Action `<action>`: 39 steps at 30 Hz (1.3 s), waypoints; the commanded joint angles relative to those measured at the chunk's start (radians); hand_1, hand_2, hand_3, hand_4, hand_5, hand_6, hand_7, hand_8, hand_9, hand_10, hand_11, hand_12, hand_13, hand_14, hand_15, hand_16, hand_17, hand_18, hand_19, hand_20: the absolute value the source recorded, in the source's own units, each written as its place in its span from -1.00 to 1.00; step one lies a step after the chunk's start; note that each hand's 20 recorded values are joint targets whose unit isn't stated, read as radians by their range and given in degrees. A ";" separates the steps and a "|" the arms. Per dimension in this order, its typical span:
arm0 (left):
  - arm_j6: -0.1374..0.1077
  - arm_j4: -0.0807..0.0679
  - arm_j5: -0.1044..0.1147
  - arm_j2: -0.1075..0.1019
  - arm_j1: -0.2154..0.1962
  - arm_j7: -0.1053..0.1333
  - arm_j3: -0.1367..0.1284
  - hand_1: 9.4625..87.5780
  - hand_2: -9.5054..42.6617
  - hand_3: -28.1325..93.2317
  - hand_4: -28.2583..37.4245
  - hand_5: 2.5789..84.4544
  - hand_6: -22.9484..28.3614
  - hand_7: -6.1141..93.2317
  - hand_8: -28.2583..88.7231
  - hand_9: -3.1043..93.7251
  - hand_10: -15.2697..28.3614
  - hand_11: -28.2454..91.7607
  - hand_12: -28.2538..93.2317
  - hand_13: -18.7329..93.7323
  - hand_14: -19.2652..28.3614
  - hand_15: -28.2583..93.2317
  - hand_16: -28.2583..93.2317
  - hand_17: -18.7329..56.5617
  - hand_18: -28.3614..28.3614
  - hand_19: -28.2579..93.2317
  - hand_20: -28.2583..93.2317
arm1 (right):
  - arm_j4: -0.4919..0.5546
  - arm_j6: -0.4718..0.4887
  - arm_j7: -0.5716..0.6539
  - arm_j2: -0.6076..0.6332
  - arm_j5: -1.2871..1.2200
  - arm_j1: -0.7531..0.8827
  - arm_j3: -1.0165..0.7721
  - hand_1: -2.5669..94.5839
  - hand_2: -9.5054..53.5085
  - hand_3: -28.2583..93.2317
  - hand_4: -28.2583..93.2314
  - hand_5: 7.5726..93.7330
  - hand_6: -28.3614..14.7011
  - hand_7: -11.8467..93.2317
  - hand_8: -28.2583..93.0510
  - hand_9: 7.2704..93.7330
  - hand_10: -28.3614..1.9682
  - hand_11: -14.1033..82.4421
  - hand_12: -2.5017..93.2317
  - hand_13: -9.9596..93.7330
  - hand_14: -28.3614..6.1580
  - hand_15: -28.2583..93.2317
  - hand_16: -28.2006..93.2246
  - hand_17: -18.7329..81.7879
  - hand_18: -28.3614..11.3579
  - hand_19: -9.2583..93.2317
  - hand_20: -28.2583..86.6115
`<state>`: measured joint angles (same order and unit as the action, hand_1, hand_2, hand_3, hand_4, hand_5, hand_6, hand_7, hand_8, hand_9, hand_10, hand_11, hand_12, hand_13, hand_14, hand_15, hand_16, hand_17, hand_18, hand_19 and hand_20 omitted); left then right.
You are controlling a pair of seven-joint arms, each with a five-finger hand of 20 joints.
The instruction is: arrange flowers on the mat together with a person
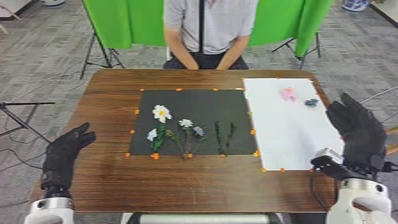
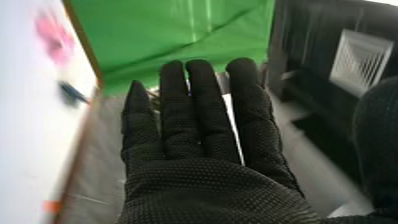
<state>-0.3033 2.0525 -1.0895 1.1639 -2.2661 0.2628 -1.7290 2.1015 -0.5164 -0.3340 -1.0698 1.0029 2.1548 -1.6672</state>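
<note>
My left hand [image 1: 64, 152] is at the table's left side, left of the dark mat [image 1: 200, 97], open and holding nothing. My right hand [image 1: 359, 131] is open at the table's right edge beside the white sheet [image 1: 298, 135]; in the right wrist view the right hand [image 2: 209, 190] has straight fingers. On the mat lie a large white flower [image 1: 162, 113], smaller pale flowers [image 1: 186, 123] with stems, and green stems [image 1: 222, 137] to their right. A pink flower [image 1: 288, 94] and a dark blue-grey flower [image 1: 311, 102] lie on the sheet, the pink flower [image 2: 55, 39] also beside my right hand in the right wrist view.
Across the brown table [image 1: 204, 185] a person sits with both arms [image 1: 233, 52] lowered at the far edge. Orange tape pieces [image 1: 155, 156] line the mat and sheet. A green cloth [image 1: 129, 25] hangs behind.
</note>
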 commanded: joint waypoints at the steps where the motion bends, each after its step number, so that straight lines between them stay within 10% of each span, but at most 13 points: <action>1: -0.010 -0.001 0.004 0.002 -0.004 0.005 0.007 -0.58 -0.66 0.61 -0.96 0.17 0.11 -0.67 -0.63 0.11 0.38 -0.21 -0.34 0.10 0.52 -0.32 -0.55 -0.15 0.39 -0.46 -0.20 | -0.093 0.070 0.452 0.265 0.562 -0.233 -0.024 -0.61 -0.87 0.63 -0.80 -0.13 0.17 -0.59 -0.66 -0.13 -0.16 -0.60 -0.69 0.05 -0.16 -0.28 -0.36 -0.04 -0.28 -0.61 0.10; 12: -0.018 0.003 0.006 0.001 -0.007 0.011 0.007 -0.58 -0.65 0.61 -0.96 0.17 0.12 -0.67 -0.63 0.11 0.38 -0.21 -0.34 0.10 0.52 -0.32 -0.55 -0.15 0.39 -0.46 -0.20 | -0.332 0.343 0.813 0.442 1.092 -0.589 0.290 -0.45 -1.00 0.58 -0.81 -0.12 0.11 -0.61 -0.65 -0.10 -0.28 -0.59 -0.65 0.32 -0.18 -0.25 -0.28 0.14 -0.36 -0.25 0.17; 39: -0.029 -0.001 0.009 0.013 -0.004 0.024 0.018 -0.58 -0.65 0.61 -0.97 0.17 0.12 -0.67 -0.63 0.11 0.38 -0.21 -0.34 0.10 0.53 -0.32 -0.55 -0.15 0.39 -0.46 -0.20 | -0.723 0.525 0.847 0.406 1.234 -0.995 0.759 -0.30 -1.00 0.62 -0.89 -0.08 0.35 -0.51 -0.68 0.14 -0.22 -0.49 -0.58 0.57 0.04 -0.15 -0.18 0.27 -0.37 0.01 0.15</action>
<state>-0.3197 2.0527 -1.0867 1.1639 -2.2570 0.2858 -1.7112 1.4080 -0.0267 0.5019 -0.6482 2.2178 1.1563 -0.9127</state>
